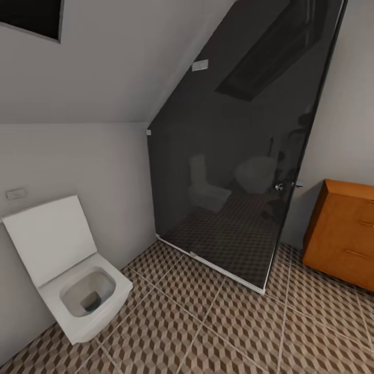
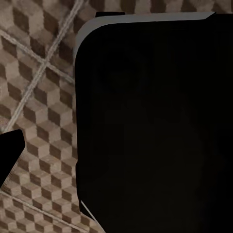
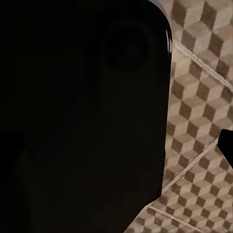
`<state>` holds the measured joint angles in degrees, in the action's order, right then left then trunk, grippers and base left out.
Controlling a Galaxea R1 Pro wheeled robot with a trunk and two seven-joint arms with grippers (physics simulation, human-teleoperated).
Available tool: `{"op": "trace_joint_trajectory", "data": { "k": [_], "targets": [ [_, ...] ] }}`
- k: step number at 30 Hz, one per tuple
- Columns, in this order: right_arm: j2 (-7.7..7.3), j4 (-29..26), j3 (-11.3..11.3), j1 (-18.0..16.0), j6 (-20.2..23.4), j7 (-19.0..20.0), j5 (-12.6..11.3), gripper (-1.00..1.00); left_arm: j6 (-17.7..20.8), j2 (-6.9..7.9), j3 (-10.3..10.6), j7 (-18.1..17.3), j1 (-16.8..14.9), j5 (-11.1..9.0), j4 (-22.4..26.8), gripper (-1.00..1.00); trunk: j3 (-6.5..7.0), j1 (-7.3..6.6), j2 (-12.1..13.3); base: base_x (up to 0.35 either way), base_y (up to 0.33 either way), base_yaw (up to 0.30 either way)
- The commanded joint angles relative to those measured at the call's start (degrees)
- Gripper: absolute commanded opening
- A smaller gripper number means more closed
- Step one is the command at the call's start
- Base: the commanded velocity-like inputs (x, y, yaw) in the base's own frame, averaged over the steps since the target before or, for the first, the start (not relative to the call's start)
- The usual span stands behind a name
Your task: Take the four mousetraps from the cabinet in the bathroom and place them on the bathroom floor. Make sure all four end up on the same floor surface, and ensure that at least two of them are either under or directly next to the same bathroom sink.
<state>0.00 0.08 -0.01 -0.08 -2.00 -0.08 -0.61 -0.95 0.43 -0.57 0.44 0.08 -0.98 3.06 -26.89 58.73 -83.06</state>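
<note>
The orange-brown wooden cabinet [image 1: 347, 231] stands at the right edge of the head view against the wall, its drawers shut, with slim bar handles on them. The cube-patterned bathroom floor [image 1: 218, 327] spreads in front of it. The mousetraps and the bathroom sink are out of view. In the left wrist view a dark tip [image 2: 7, 153] juts in at one edge over the floor tiles [image 2: 43, 97]. A similar dark tip [image 3: 226, 145] shows in the right wrist view above the tiles [image 3: 199, 111]. Whether either gripper is open or shut cannot be made out.
A white square toilet [image 1: 78, 280] with its lid up sits at the left against the wall. A dark glass shower screen [image 1: 234, 171] stands in the middle under the sloped ceiling. Large black robot parts [image 2: 155, 126] [image 3: 82, 116] block much of both wrist views.
</note>
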Motion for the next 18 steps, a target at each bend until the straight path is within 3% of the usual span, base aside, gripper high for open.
{"op": "trace_joint_trajectory", "data": {
  "k": [1,18],
  "targets": [
    [0.0,0.01,0.02,-0.01,-0.23,-0.01,-0.07,1.0,-0.1,0.0,-0.04,0.05,0.01,-0.12,0.03,1.0,-0.04,0.0,-0.02,0.0,0.0,-0.254],
    [0.0,0.01,0.06,-0.01,-0.37,-0.01,-0.09,1.0,-0.1,-0.01,-0.12,0.05,0.01,-0.12,0.06,1.0,-0.04,0.0,-0.02,0.0,0.0,-0.255]
  ]
}}
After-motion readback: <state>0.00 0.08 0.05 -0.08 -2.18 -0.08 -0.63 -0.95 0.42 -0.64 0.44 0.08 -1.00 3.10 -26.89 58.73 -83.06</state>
